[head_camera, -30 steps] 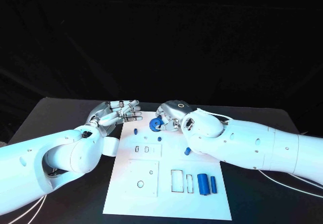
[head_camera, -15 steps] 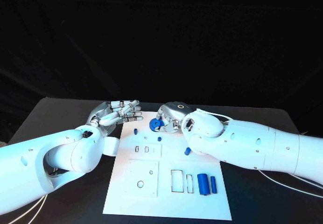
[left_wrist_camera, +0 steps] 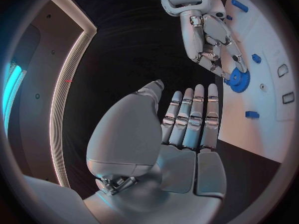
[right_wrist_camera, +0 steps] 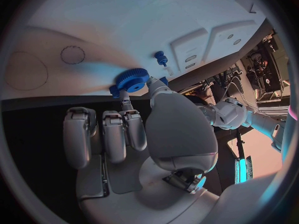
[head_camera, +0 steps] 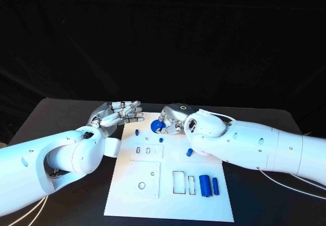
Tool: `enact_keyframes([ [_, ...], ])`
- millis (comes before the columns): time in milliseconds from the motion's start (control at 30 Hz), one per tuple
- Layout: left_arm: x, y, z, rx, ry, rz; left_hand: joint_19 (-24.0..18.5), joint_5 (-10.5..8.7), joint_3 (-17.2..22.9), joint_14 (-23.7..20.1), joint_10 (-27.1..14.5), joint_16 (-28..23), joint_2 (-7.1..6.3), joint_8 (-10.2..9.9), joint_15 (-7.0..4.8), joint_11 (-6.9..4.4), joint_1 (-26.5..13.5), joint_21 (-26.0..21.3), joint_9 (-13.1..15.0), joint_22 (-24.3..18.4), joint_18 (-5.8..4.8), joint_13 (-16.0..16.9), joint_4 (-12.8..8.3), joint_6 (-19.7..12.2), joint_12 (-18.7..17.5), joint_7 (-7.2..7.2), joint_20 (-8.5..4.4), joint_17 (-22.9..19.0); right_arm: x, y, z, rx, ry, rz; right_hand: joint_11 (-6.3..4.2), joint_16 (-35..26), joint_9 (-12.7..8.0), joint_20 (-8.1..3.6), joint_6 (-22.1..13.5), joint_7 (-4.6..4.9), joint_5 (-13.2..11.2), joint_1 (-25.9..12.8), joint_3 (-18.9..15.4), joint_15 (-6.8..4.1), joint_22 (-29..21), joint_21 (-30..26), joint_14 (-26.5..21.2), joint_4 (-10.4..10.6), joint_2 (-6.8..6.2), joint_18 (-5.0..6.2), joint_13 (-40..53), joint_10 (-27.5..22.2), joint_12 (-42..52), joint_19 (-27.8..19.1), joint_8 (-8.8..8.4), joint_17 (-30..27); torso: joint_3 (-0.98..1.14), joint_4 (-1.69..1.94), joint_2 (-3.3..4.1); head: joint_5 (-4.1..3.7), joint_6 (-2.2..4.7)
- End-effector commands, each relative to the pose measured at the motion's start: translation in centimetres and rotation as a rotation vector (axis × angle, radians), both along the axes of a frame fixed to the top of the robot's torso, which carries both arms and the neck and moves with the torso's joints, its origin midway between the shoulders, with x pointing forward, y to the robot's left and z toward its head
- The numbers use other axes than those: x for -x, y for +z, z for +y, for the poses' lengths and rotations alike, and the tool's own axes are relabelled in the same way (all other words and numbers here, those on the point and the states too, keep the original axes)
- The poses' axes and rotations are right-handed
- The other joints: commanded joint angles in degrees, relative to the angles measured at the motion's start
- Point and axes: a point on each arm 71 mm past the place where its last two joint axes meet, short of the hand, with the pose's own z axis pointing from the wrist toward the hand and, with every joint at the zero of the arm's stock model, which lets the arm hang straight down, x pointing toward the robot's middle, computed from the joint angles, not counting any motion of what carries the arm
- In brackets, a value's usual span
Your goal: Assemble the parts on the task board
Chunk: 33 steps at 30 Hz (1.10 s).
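Right robot hand (head_camera: 174,117) pinches a small blue toothed gear wheel (head_camera: 158,125) between thumb and a fingertip, over the far end of the flat white rectangular task board (head_camera: 168,207). In the right wrist view the gear (right_wrist_camera: 132,78) is held at the fingertips, the other fingers (right_wrist_camera: 113,134) lying side by side and curled in. Left robot hand (head_camera: 117,113) is spread, palm up, holding nothing, at the board's far left corner; in the left wrist view its fingers (left_wrist_camera: 190,115) lie straight and close together.

Compared with 1.0 s ago: the right robot hand and gear sit marginally lower and nearer the board surface; the shift is very slight. Left robot hand unchanged. Parts on the board unchanged.

Gear: round disc, toothed rim, a lighter hub hole at centre, saturated blue; seen also from the left wrist view (left_wrist_camera: 239,79), face-on.

On the board: two small blue pegs (head_camera: 136,133) near the far end, a blue block (head_camera: 189,152) mid-board, two blue cylinders (head_camera: 204,185) lying flat near the outlined rectangular slots. Board lies on the black counter (head_camera: 61,117).
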Motion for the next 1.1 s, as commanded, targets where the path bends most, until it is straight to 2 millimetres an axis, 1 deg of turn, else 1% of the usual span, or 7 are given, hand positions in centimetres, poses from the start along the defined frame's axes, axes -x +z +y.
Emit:
enact_keyframes([
  [33, 0.0, 0.1, -0.1, 0.008, -0.010, -0.003, 0.24, -0.22, 0.12, 0.18, -0.15, -0.33, 0.14, -0.18, 0.35, 0.37, 0.51, 0.27, -0.05, 0.06, 0.67, -0.07, -0.03, -0.17, -0.34, 0.24, -0.20, 0.08, 0.0, -0.3, 0.0, 0.022, -0.001, 0.025, 0.38, 0.21, -0.09, 0.59, -0.12, 0.22, 0.35, -0.25, 0.12, 0.29, 8.16, 0.17, 6.08, 0.08, 0.16, -1.09, 9.93, 1.98, -0.13, 1.19, -0.24, 15.07, 0.00, -0.05, -0.01, 0.19, -0.02],
  [433, -0.1, 0.1, 0.1, 0.007, -0.006, -0.003, 0.24, -0.22, 0.11, 0.19, -0.17, -0.36, 0.18, -0.23, 0.36, 0.39, 0.48, 0.29, -0.05, 0.06, 0.67, -0.07, 0.00, -0.19, -0.40, 0.27, -0.20, 0.08, 0.3, -0.1, -0.6, 0.006, -0.008, 0.007, 0.38, 0.21, -0.08, 0.62, 0.03, 0.21, 0.82, -0.03, 0.36, 0.32, 8.29, 0.26, 6.08, -0.04, 0.11, -1.12, 10.01, 2.04, -0.05, 1.27, -0.35, 15.07, 0.02, 0.02, 0.02, 0.14, 0.01],
  [633, -0.2, 0.1, 0.3, 0.005, 0.001, -0.003, 0.24, -0.22, 0.11, 0.19, -0.17, -0.36, 0.18, -0.23, 0.36, 0.39, 0.48, 0.29, -0.05, 0.06, 0.67, -0.07, 0.00, -0.19, -0.40, 0.27, -0.20, 0.08, 0.7, 0.4, -1.7, -0.046, -0.015, -0.037, 0.34, 0.21, -0.04, 0.63, 0.31, 0.16, 1.37, 0.37, 0.74, 0.30, 8.46, 0.38, 6.08, -0.16, 0.05, -1.16, 10.08, 2.09, 0.01, 1.39, -0.44, 15.07, 0.04, -0.04, 0.00, 0.11, 0.08],
  [733, -0.2, 0.0, 0.4, 0.005, 0.002, -0.003, 0.24, -0.22, 0.11, 0.19, -0.17, -0.36, 0.18, -0.23, 0.36, 0.39, 0.48, 0.29, -0.05, 0.06, 0.67, -0.07, 0.00, -0.19, -0.40, 0.27, -0.20, 0.08, 1.1, 0.9, -3.1, -0.101, -0.015, -0.054, 0.33, 0.21, -0.06, 0.62, 0.38, 0.18, 1.88, 1.00, 1.18, 0.28, 8.22, 0.12, 6.08, -0.34, -0.06, -1.09, 9.98, 2.01, -0.10, 1.20, -0.65, 15.07, 0.05, -0.16, -0.05, 0.17, 0.07],
  [833, -0.3, 0.0, 0.5, 0.005, 0.002, -0.004, 0.24, -0.22, 0.10, 0.19, -0.17, -0.38, 0.17, -0.25, 0.36, 0.39, 0.48, 0.29, -0.05, 0.06, 0.67, -0.07, 0.00, -0.20, -0.42, 0.27, -0.20, 0.08, 1.5, 1.4, -4.7, -0.153, -0.011, -0.058, 0.34, 0.07, -0.07, 0.60, 0.58, 0.18, 1.63, 2.39, 1.82, 0.24, 7.55, -0.57, 6.00, -0.93, -0.30, -0.89, 9.43, 1.57, -0.69, 0.70, -0.88, 14.74, 0.11, -0.28, -0.11, 0.18, 0.17],
  [1033, -0.3, 0.0, 0.5, 0.006, -0.001, -0.003, 0.24, -0.23, 0.09, 0.20, -0.16, -0.39, 0.16, -0.26, 0.36, 0.39, 0.48, 0.30, -0.05, 0.06, 0.67, -0.07, -0.01, -0.19, -0.43, 0.26, -0.20, 0.08, 2.0, 1.9, -9.6, -0.267, -0.013, 0.018, 0.35, -0.18, -0.08, 0.54, 1.07, 0.25, -0.09, 6.05, 2.90, 0.20, 6.58, -1.68, 5.84, -2.98, -1.01, -0.60, 8.78, 1.03, -1.46, -0.06, -1.28, 14.15, 0.41, -0.90, -0.44, 0.15, 0.39],
  [1100, -0.4, 0.0, 0.6, 0.006, -0.003, -0.003, 0.23, -0.23, 0.08, 0.23, -0.12, -0.40, 0.14, -0.26, 0.36, 0.38, 0.50, 0.30, -0.04, 0.06, 0.67, -0.06, -0.03, -0.16, -0.43, 0.24, -0.20, 0.09, 2.1, 1.9, -11.4, -0.293, -0.017, 0.039, 0.37, -0.28, -0.12, 0.56, 1.07, 0.28, -0.12, 6.81, 3.00, 0.22, 6.26, -2.05, 5.79, -3.54, -1.27, -0.50, 8.56, 0.84, -1.71, -0.31, -1.39, 13.92, 0.62, -1.12, -0.52, 0.21, 0.49],
])
